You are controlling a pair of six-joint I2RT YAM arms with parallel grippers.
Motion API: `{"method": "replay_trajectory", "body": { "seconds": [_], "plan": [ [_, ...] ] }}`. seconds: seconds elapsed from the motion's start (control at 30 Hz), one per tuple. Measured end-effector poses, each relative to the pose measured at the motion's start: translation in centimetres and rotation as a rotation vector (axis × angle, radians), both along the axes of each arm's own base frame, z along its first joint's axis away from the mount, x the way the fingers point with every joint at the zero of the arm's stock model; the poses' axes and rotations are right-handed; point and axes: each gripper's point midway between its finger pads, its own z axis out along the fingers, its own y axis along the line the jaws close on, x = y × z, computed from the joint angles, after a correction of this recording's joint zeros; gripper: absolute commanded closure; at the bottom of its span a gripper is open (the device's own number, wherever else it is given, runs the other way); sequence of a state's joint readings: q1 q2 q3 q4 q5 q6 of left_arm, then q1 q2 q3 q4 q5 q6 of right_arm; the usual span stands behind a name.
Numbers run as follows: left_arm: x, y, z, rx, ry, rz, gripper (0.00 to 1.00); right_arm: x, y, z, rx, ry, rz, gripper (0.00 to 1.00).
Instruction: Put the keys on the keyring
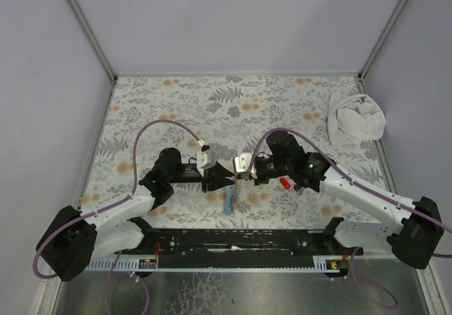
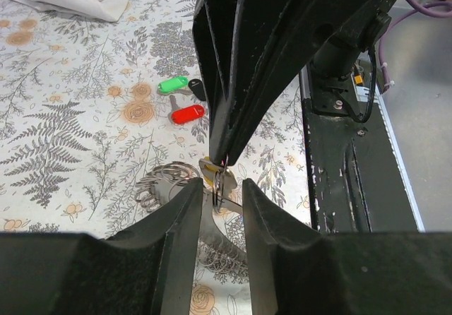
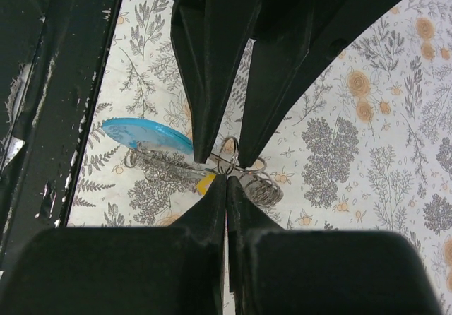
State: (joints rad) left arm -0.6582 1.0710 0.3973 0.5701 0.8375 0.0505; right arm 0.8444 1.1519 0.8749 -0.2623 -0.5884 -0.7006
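Note:
My left gripper and right gripper meet tip to tip at the table's front middle. The left jaws stand narrowly apart around the keyring's thin grey wire, and its light blue part hangs to one side; it also shows in the top view. My right gripper is shut on the tan-yellow key by its small ring, right at the left fingertips. The red key, green key and black key lie together on the cloth under the right arm.
A white cloth bundle lies at the back right. The table has a leaf-and-flower printed cover and grey walls on three sides. The black base rail runs along the near edge.

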Motion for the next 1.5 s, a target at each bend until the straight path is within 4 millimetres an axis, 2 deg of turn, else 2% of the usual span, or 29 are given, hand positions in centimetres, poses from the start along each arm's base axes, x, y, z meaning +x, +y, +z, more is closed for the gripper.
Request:
{"method": "replay_trajectory", "body": {
  "seconds": [0.13,0.27,0.3,0.53,0.97,1.5],
  "plan": [
    [-0.1,0.0,0.1,-0.002,-0.001,-0.009,0.81,0.0,0.2,0.1,0.001,0.005,0.006,1.00],
    [-0.2,-0.2,0.1,0.000,0.004,-0.029,0.99,-0.1,0.2,-0.1,-0.002,0.012,0.010,1.00],
    [-0.2,-0.2,0.2,0.000,0.002,-0.031,1.00,-0.1,0.2,-0.1,-0.002,0.014,0.013,1.00],
    [-0.1,-0.1,0.2,0.000,-0.002,-0.029,1.00,-0.2,0.2,-0.1,-0.004,0.017,0.013,1.00],
    [-0.1,0.1,1.7,-0.065,0.037,0.000,1.00,-0.7,-0.3,1.2,0.084,-0.039,-0.022,1.00],
    [1.9,0.8,0.8,-0.171,0.310,0.232,1.00,0.4,0.4,-0.4,0.128,-0.041,-0.068,1.00]
  ]
}}
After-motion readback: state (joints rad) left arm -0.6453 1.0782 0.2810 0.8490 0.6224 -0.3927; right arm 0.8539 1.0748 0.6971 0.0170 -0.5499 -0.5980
